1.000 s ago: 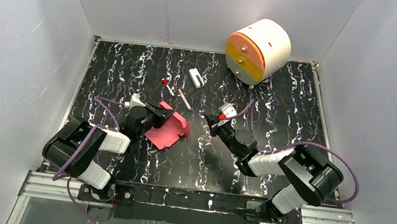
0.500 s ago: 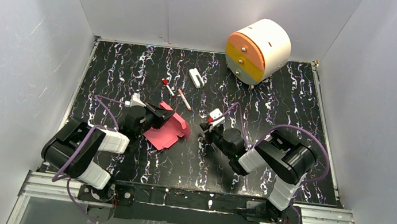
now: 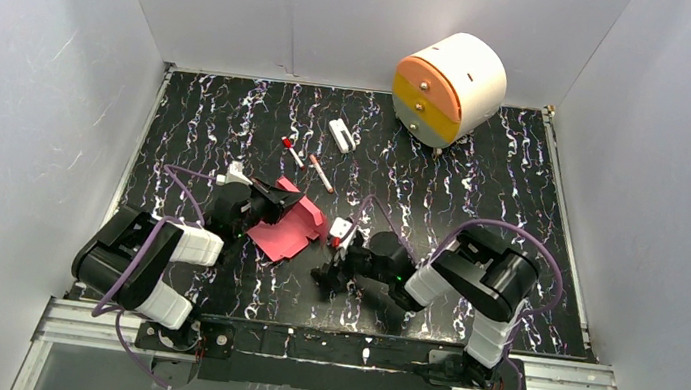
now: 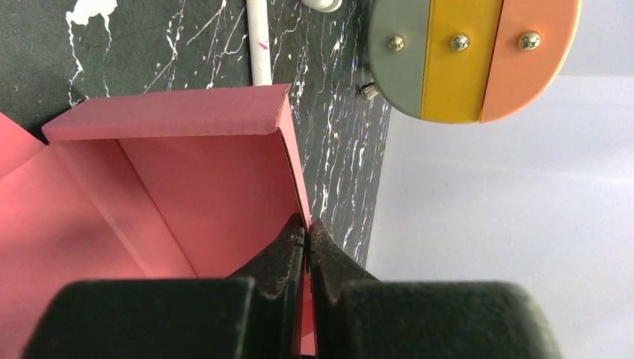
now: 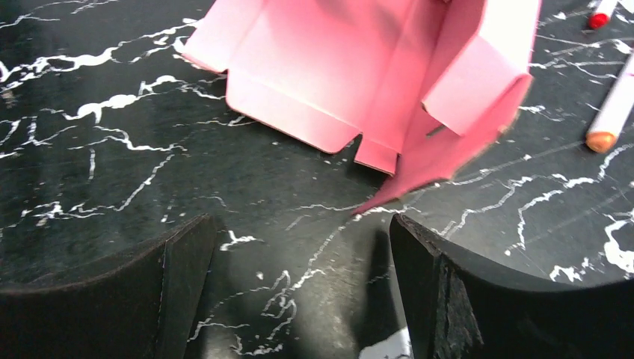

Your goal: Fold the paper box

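Likely light, floppy, crease-prone paper box (image 3: 289,228), best taken by wall edges: left gripper (image 4: 305,232) pinches one; right gripper (image 5: 299,235) gapes empty.

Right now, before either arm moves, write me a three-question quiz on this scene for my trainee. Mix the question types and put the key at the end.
1. True or false: the left fingers are pinched shut on an edge of the paper box.
2. Pick one. The right fingers are: A) open, holding nothing; B) shut on the paper box; C) shut, holding nothing.
3. Fill in: the middle front of the round drawer unit is coloured ____.
Key: 1 true; 2 A; 3 yellow.
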You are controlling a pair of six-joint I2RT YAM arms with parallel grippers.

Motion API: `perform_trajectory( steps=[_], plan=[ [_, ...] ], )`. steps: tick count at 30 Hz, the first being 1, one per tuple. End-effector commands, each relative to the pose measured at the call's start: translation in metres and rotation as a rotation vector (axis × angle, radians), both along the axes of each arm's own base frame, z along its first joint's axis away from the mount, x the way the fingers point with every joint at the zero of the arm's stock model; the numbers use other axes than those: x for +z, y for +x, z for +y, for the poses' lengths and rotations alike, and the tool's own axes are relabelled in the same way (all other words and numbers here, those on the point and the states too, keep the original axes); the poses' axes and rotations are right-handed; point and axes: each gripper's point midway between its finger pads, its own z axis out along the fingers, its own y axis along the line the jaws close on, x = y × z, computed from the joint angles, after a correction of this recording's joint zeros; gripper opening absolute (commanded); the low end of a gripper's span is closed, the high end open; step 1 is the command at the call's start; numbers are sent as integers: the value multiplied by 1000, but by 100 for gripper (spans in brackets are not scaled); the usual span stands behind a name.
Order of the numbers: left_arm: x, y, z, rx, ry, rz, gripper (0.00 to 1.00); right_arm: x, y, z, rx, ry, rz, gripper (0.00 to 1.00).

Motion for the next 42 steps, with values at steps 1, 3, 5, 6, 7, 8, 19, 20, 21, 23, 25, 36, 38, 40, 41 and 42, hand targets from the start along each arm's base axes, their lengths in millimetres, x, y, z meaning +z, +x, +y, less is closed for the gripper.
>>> perform_trajectory(
  steps=[1,3,5,6,7,8,19,20,21,23,25,36,38,40,41,42],
  plan=[
    [-1,-4,-1,-30,15,-6,0,12,-15,13,93,16,-34,95],
    [1,-5,-1,-35,14,-10,0,16,-11,7,45,28,-53,94],
    [3,-5,-1,-41,9,-14,0,24,-4,-4,-16,51,-93,94],
    [4,-5,-2,-44,7,-17,0,24,-3,-8,-32,43,-104,94],
    [5,-5,-2,-50,7,-20,0,26,0,-11,-45,29,-115,94],
    [5,-6,-3,-56,5,-19,0,29,2,-13,-55,18,-127,94],
    [7,-7,-9,-94,-6,-19,0,37,36,-29,-175,-16,-192,88],
    [6,-8,-9,-95,-5,-17,0,36,40,-31,-197,-22,-199,87],
    [6,-8,-9,-96,-4,-17,0,36,43,-31,-207,-21,-203,87],
    [5,-8,-9,-99,-4,-11,0,35,46,-31,-217,-16,-199,86],
    [5,-8,-10,-101,-7,-11,0,34,49,-30,-224,-11,-193,85],
    [7,-7,-11,-105,-18,-15,0,30,44,-6,-137,30,-150,82],
    [7,-7,-11,-106,-21,-16,0,30,42,-1,-118,40,-141,81],
    [8,-7,-11,-106,-23,-17,0,31,42,3,-104,46,-134,80],
    [7,-8,-12,-107,-25,-15,0,32,42,5,-99,52,-131,80],
    [7,-8,-12,-107,-29,-14,0,31,41,7,-93,55,-125,79]
  ],
)
